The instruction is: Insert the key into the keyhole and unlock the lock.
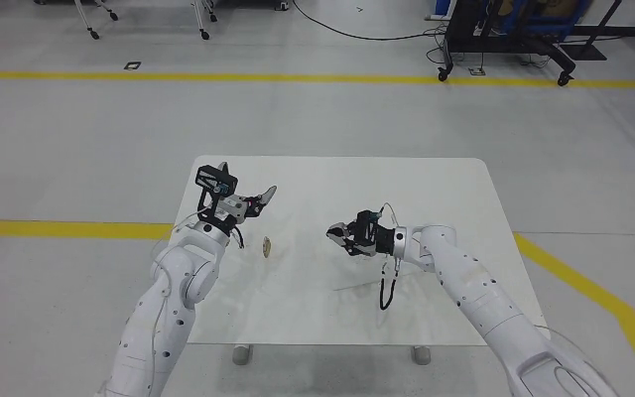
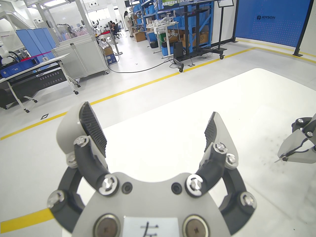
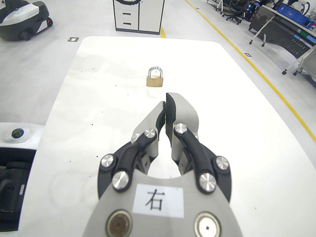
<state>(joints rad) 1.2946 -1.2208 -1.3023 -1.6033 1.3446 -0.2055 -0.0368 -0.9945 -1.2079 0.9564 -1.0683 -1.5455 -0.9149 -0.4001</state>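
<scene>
The brass padlock lay on the white table, shackle closed, toward the left arm's side of the tabletop. In the top view the padlock sat just below the left gripper and well apart from the right gripper.

The right gripper pointed straight at the padlock with its ribbed pads pressed together. In the left wrist view, the right gripper showed a slim grey tip poking out between its fingertips, apparently the key, with a thin dark cord running back along one finger.

The left gripper was held above the table's edge with its fingers spread wide and nothing between them.

Each gripper carried a white label with one black character on its base plate: the left label and the right label. A blue panel with a dark logo stood behind the table.
</scene>
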